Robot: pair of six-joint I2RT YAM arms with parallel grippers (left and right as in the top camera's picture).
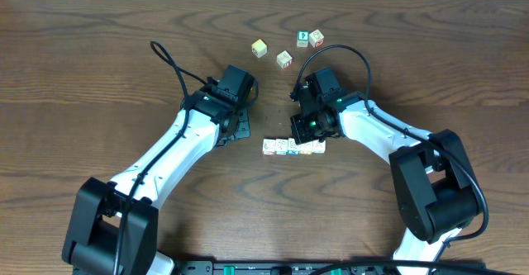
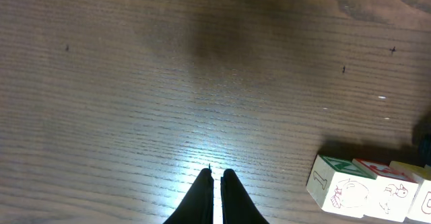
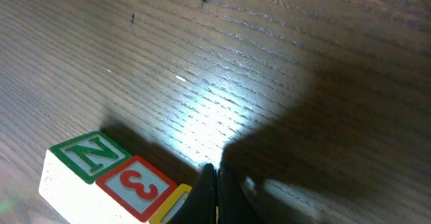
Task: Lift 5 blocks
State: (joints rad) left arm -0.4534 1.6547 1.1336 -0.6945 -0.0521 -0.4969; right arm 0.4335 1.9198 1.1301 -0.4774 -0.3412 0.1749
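Several small white picture blocks (image 1: pixel 293 146) lie side by side in a row on the wooden table. In the right wrist view I see the row's green N block (image 3: pixel 86 155), a red 3 block (image 3: pixel 135 185) and a yellow-edged block (image 3: pixel 174 204). My right gripper (image 3: pixel 215 172) is shut and empty, its tips right beside the yellow-edged block; overhead, the right gripper (image 1: pixel 307 131) is at the row's far side. My left gripper (image 2: pixel 215 177) is shut on nothing, raised over bare wood, left of the row's end block (image 2: pixel 340 189). Overhead, the left gripper (image 1: pixel 240 131) is up-left of the row.
Farther back lie a plain cream cube (image 1: pixel 259 49), a picture cube (image 1: pixel 284 59), a green-faced cube (image 1: pixel 303 38) and a red-edged cube (image 1: pixel 316 37). Both arms reach in from the near edge, with black cables looping over them.
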